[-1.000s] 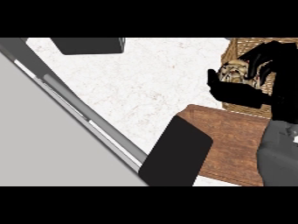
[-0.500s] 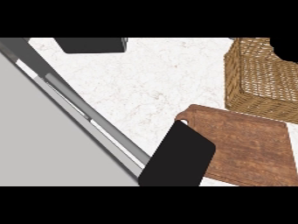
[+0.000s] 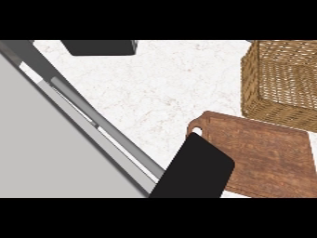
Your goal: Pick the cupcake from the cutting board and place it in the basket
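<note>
A brown wooden cutting board point(image 3: 270, 153) lies at the lower right of the head view, and its top is bare. Behind it, at the upper right, stands a woven wicker basket point(image 3: 291, 83), cut off by the view's right edge. No cupcake shows on the board or in the visible part of the basket. Neither of my hands nor either forearm is in view.
A flat black slab point(image 3: 195, 169) rises from the lower edge and covers the board's left corner. A dark box point(image 3: 99, 46) sits at the top. A grey metal rail point(image 3: 85, 111) runs diagonally along the left of the white speckled counter point(image 3: 161, 88).
One second ago my right hand hung over the basket, curled round something pale. Half a second ago part of it still showed at the top right corner; it has left the view since.
</note>
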Robot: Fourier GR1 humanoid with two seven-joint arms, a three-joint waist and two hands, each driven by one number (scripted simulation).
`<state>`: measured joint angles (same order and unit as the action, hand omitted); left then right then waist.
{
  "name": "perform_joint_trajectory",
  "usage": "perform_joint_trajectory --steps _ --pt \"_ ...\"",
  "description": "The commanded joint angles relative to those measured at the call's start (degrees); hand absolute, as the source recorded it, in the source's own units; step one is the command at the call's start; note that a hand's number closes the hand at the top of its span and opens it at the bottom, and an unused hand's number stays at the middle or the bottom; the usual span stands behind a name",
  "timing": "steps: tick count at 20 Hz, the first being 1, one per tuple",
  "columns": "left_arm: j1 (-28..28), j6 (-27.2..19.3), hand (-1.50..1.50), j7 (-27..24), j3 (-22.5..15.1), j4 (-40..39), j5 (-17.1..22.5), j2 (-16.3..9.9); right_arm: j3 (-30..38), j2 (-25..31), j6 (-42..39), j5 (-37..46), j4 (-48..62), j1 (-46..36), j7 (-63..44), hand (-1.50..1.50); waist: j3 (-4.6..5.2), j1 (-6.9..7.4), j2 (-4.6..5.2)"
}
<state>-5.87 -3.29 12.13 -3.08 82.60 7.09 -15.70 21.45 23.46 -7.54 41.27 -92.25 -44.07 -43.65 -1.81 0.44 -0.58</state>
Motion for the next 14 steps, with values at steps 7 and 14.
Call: perform_joint_trajectory --steps 7,14 --pt "-1.6 0.4 0.0 1.9 -1.1 -2.6 -0.5 1.7 5.3 0.1 8.4 -3.2 16.1 -0.4 10.1 1.5 1.75 0.59 0.92" --pt "-2.4 0.8 0.0 1.8 -1.0 -1.9 -0.8 1.9 11.4 0.4 11.9 -10.4 24.4 2.3 21.3 1.5 1.73 0.41 0.86"
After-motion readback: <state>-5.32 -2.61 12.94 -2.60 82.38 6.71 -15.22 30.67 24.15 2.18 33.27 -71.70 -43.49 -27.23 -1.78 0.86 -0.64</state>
